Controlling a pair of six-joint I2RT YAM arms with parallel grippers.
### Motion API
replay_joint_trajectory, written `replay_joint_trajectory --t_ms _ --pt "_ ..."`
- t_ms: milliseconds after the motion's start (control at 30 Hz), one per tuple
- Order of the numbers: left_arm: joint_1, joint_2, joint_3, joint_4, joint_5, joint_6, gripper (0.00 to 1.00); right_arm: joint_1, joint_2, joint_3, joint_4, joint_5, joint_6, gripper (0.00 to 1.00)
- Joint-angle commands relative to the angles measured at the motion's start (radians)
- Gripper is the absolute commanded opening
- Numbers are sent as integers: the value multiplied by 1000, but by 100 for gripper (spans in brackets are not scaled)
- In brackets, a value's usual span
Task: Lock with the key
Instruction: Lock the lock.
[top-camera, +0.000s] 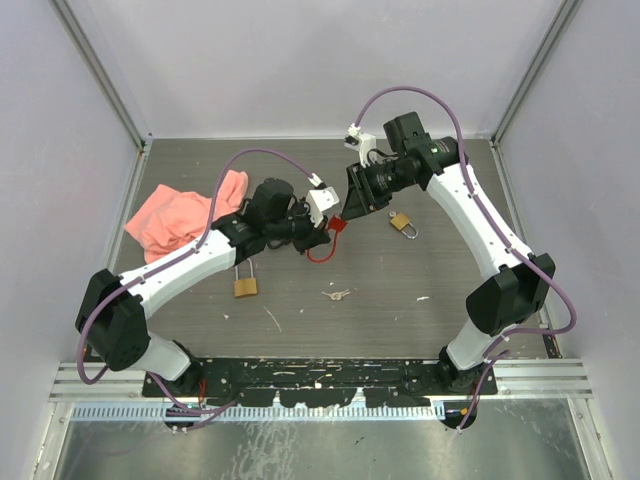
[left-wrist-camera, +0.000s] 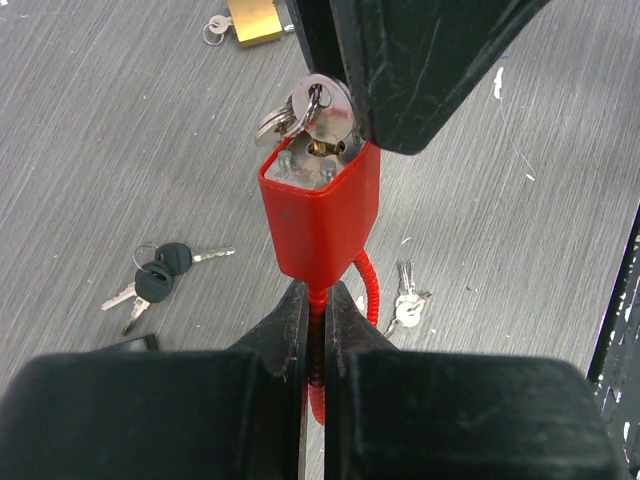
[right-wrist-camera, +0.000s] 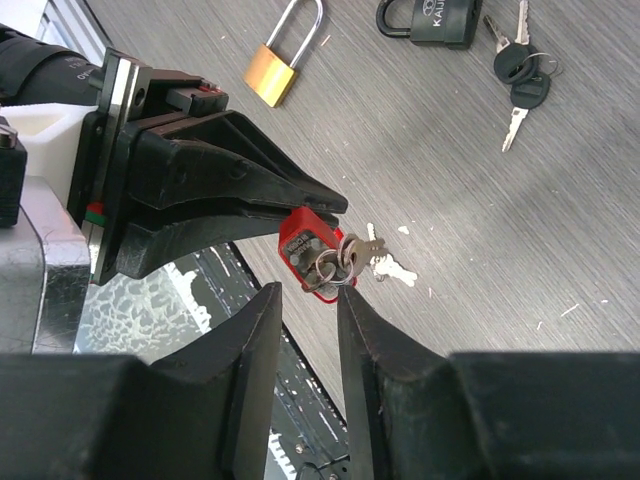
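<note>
Left fingers (left-wrist-camera: 285, 335) clamp red padlock (left-wrist-camera: 320, 215) cable (left-wrist-camera: 372, 290); right fingers (right-wrist-camera: 250, 340) at inserted key (left-wrist-camera: 325, 110).

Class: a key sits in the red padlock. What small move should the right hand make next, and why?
Probably ease the right hand forward and close on the key: it sits in the red padlock, just beyond that hand's open jaws.

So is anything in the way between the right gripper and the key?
No, nothing I can see. The key sticks out of the red lock, which the left gripper holds by its cable. The right gripper is right beside the key, with only air between them.
</note>
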Motion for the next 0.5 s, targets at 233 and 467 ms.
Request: replay_joint_trajectory --t_ms 233,467 --pt "-4 -9 57 36 33 -13 0 4 0 35 27 3 6 37" --pt "-3 -8 60 35 40 -16 0 4 10 44 54 -18 38 35"
